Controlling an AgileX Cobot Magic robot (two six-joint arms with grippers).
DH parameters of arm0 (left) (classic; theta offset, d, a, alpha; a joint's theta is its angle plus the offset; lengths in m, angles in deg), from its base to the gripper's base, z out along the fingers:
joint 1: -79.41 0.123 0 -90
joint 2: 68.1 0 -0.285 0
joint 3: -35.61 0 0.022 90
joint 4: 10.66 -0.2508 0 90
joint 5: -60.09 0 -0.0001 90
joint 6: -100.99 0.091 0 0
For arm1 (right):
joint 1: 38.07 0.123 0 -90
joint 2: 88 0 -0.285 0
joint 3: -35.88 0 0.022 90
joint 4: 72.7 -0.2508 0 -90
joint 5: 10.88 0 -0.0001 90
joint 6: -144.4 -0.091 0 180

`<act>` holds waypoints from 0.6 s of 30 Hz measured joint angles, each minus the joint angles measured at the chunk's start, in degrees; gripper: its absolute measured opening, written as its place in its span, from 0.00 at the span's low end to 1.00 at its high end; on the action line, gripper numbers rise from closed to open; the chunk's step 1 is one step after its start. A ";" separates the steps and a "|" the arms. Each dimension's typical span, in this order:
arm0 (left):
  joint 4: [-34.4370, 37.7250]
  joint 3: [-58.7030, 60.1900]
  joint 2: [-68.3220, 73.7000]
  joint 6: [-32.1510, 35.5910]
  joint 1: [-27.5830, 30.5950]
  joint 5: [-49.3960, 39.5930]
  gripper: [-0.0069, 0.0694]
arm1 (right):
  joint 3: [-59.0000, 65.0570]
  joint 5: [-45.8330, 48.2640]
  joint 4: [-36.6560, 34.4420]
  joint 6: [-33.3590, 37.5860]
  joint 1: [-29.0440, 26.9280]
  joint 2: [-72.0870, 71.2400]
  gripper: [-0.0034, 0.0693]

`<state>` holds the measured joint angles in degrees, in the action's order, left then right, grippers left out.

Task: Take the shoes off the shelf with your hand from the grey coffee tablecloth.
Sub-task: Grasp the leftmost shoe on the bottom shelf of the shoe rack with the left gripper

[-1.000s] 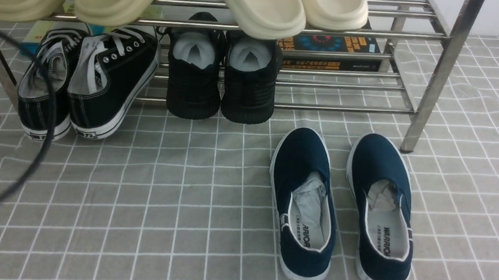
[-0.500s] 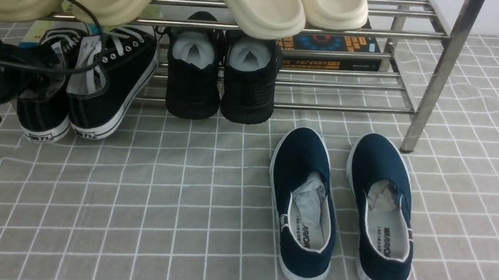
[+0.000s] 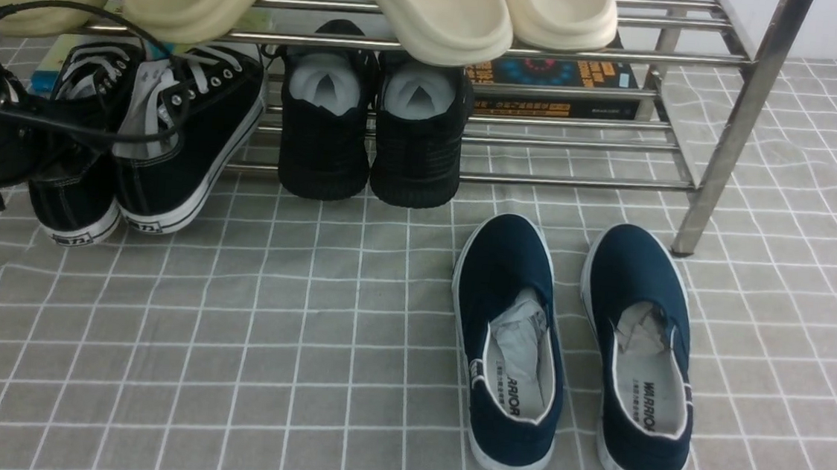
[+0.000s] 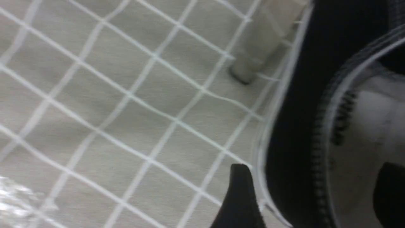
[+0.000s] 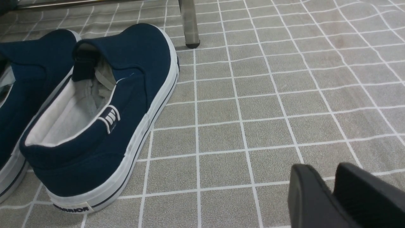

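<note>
Front view: black lace-up sneakers [image 3: 134, 145] under the shelf [image 3: 722, 132], toward ten o'clock.
Left claw [image 4: 307, 196]: spread wide, fingers astride one sneaker's side; grip cannot be told.
Right claw [image 5: 322, 193]: fingers close together, nothing visibly held.

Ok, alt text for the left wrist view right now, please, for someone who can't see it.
Close-up of the open left hand, its black fingers on either side of the wall of a black canvas sneaker with a white sole edge. Beside the shoe, a shelf leg stands on grey cloth with white grid lines.
</note>
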<state>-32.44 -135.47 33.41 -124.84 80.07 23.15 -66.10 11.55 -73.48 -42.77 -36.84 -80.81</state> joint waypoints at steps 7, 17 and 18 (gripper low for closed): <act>-0.52 0.00 2.57 -1.22 0.00 -1.38 0.75 | 0.00 0.00 0.00 0.00 0.00 0.00 0.26; -0.33 0.00 3.41 -1.66 0.00 -3.58 0.12 | 0.00 0.00 0.00 0.00 0.00 0.00 0.28; -0.11 0.00 2.38 -1.22 0.00 -4.67 0.12 | 0.00 0.00 0.00 0.00 0.00 0.00 0.28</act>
<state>-32.55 -135.47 35.79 -126.06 80.07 18.48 -66.10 11.55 -73.48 -42.77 -36.84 -80.81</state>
